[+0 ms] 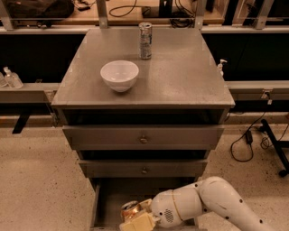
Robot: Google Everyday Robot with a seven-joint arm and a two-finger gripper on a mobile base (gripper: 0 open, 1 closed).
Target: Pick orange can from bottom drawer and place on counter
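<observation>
A robotics lab bay, by the look of it.
I worked at a grey metal cabinet with a scuffed counter. Metal-framed benches ran behind, cables trailed over the speckled floor, and pump bottles stood off to one side. My tool was low at the bottom drawer.

Speckled beige floor. Grey rails run left and right, with 2 clear bottles on the left one. Black cable loops on the floor at right. Wood bench behind. The pincer sits at bottom centre.
</observation>
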